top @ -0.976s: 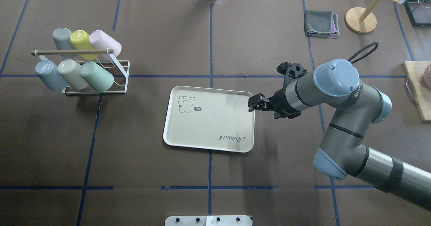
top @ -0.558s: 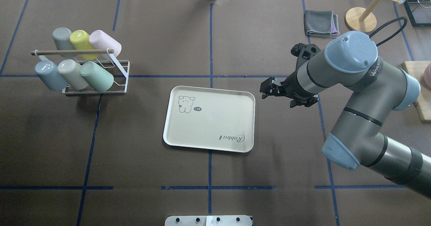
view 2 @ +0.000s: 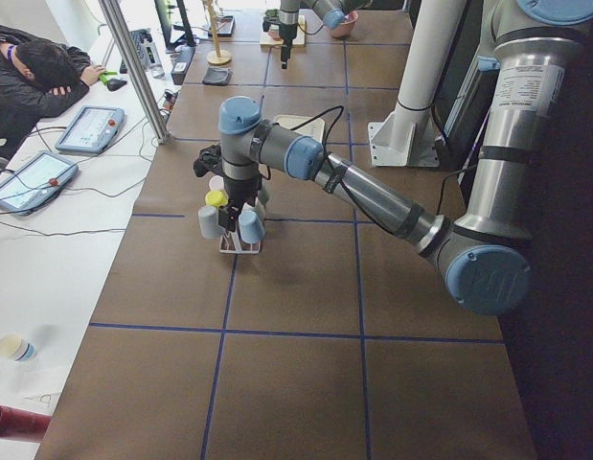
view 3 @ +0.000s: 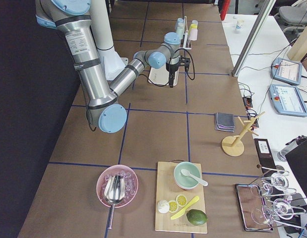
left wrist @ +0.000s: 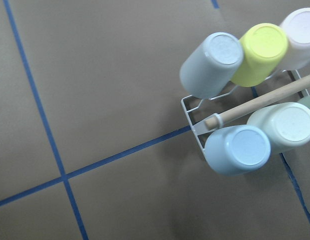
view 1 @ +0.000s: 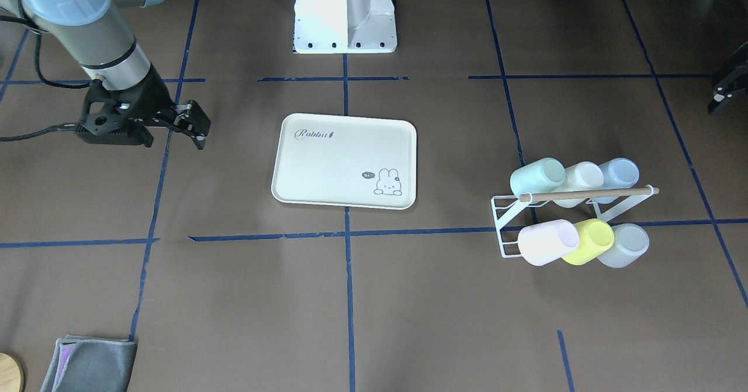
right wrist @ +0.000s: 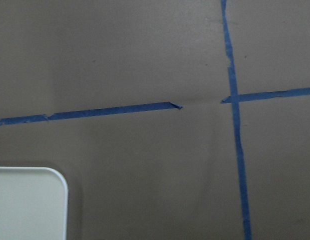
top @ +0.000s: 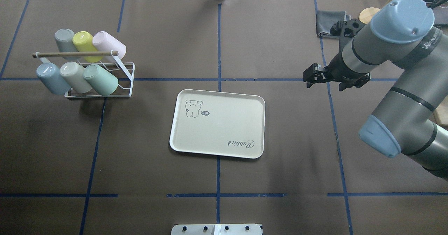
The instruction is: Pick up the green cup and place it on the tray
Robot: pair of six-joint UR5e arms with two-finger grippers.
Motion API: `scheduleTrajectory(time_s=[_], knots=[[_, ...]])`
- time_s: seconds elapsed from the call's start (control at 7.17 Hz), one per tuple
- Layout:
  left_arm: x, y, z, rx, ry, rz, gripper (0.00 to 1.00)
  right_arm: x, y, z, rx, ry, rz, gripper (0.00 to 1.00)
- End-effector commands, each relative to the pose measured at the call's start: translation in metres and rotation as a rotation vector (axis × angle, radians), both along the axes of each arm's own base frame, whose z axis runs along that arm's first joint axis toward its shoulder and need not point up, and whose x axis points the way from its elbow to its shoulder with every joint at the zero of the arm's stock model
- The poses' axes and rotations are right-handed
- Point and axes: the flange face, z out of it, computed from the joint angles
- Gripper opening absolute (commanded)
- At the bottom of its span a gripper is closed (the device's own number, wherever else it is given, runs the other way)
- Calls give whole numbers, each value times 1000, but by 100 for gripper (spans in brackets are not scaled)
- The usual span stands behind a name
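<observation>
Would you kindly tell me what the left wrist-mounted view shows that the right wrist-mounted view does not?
Only the left wrist view shows the white wire rack with its wooden bar and tilted cups, including the yellow-green cup. Only the right wrist view shows a rounded corner of the tray. Both show the brown table cover crossed by blue tape lines.

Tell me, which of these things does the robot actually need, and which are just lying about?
Needed: green cup, lying in the wire rack; tray.
Lying about: five other cups, grey cloth, wooden stand.
</observation>
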Motion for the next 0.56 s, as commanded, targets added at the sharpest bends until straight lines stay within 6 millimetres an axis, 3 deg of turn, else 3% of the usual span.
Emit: scheduleTrajectory(time_s=[0.0,0.28,0.42], knots=[[36,23,-50,110,-143,40,100,51,-9,45,62,69,-66,100],[77,30,-144,188,-173,100,100,120,-16,93,69,76,-118,100],[97,30,-160,206,-215,125,100,155,-16,119,80,81,-148,100]])
